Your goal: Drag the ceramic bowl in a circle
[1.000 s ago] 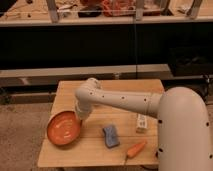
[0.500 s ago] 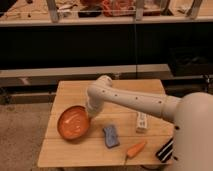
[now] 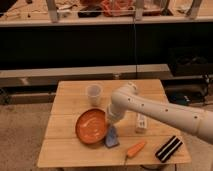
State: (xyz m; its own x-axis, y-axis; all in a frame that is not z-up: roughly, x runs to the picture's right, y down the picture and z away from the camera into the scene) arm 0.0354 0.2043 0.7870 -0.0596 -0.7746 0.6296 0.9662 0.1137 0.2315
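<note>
A light wooden counter (image 3: pixel 67 107) fills the lower half of the view. On it, towards 8 o'clock from the middle, lies an orange-red ceramic bowl (image 3: pixel 91 126), wide, shallow and glossy, with pale streaks inside.

A thick white robot arm (image 3: pixel 155 110) reaches in from 3 o'clock and bends down to the bowl. Its claw (image 3: pixel 111 118) sits at the bowl's rim, at about 2 o'clock on the bowl, right against the edge. The claw is closed, gripping the rim.

At 12 o'clock from the bowl, a little apart from it, stands a small translucent white cup (image 3: pixel 93 93). At 4 o'clock a blue sponge (image 3: pixel 112 136) lies against the bowl's rim, just below the claw. Further out at 4 o'clock, near the front edge of the counter, lies an orange carrot (image 3: pixel 135 148). At 3 o'clock, beyond the claw, lies a narrow white packet (image 3: pixel 141 123); any print on it cannot be read. A black block with two white stripes (image 3: pixel 168 148) lies at the counter's 5 o'clock corner.
</note>
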